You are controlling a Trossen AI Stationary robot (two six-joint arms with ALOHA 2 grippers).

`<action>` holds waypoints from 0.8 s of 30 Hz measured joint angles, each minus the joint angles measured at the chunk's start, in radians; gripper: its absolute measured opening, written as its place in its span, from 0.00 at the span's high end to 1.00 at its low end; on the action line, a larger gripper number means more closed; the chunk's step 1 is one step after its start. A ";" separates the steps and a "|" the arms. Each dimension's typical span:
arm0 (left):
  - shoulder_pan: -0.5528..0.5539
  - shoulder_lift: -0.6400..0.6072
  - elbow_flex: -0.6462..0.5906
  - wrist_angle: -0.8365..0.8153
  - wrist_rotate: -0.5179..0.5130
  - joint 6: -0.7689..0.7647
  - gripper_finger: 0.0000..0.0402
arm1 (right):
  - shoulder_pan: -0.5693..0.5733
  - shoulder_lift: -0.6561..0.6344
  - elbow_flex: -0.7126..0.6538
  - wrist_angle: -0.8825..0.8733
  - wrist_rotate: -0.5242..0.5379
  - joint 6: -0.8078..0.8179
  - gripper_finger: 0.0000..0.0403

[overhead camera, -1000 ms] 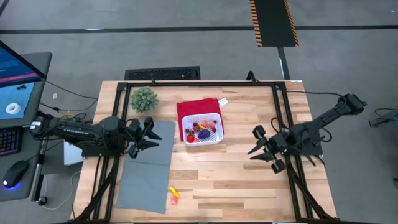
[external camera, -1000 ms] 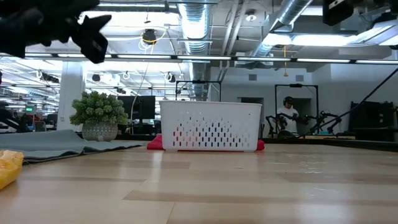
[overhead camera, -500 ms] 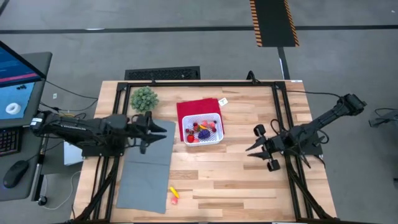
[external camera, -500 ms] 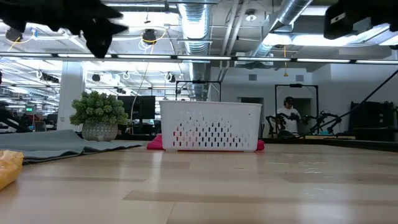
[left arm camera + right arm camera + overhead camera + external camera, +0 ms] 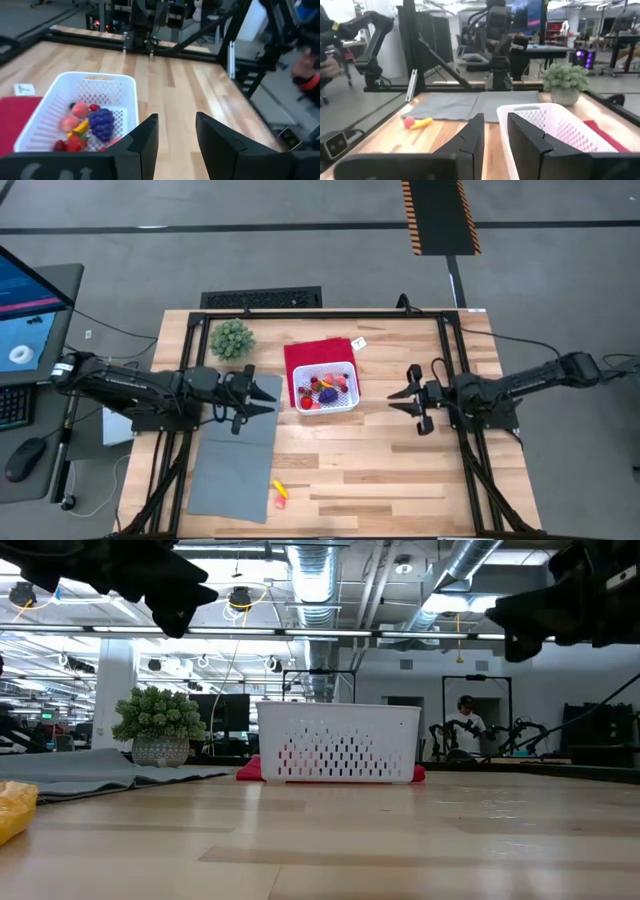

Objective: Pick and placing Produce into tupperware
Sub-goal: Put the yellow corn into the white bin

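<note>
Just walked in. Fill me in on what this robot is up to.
It is sorting toy produce into a white basket sitting on a red cloth. Most pieces are already inside. A yellow and a red piece are on the table beside the grey mat. Both grippers are empty, jaws apart: the left gripper hangs left of the basket, the right gripper right of it.

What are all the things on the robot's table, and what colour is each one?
tupperware: one, white, table middle, on the red cloth, between the two arms.
produce: several in the tupperware, red, pink, yellow, one purple; two more, yellow and red, on the wood beside the grey mat's near corner.
red cloth: one, under the tupperware.
grey mat: one, left side.
green plant: one, far left corner.
left gripper: dark, fingers apart, empty, above the mat.
right gripper: dark, fingers apart, empty, right of the tupperware.
</note>
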 joint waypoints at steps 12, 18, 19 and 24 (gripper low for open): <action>-0.011 -0.054 0.073 -0.409 -0.130 -0.021 0.70 | -0.156 -0.107 0.000 0.028 -0.305 -0.008 0.73; -0.085 -0.009 0.132 -0.420 -0.127 -0.043 0.70 | -0.232 -0.159 0.000 -0.133 -0.319 0.018 0.73; -0.097 -0.004 0.134 -0.422 -0.141 -0.043 0.70 | -0.244 -0.174 0.000 -0.150 -0.332 0.020 0.73; -0.139 0.002 0.135 -0.433 -0.196 -0.046 0.70 | -0.280 -0.259 0.000 -0.180 -0.413 0.030 0.73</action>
